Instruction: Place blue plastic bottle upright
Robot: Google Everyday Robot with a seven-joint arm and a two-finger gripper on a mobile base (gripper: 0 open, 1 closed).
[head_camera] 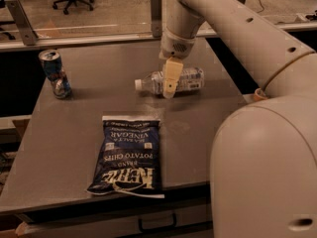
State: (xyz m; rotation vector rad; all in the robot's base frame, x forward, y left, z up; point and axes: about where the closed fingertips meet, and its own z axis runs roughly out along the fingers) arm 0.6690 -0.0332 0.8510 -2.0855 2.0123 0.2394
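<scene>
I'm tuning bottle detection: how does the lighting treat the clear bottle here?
Camera view: dim, warm brownish cast throughout; the table shows a soft sheen near the blue plastic bottle, which lies on its side, pale and low in contrast; the gripper hangs in front of its middle.

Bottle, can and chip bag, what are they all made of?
The blue plastic bottle, lying on its side, looks like clear ribbed plastic: you see through it. The can seems shiny metal, its rim glinting. The chip bag looks like glossy film, crinkled at its edges. The gripper hangs over the bottle's middle.
</scene>
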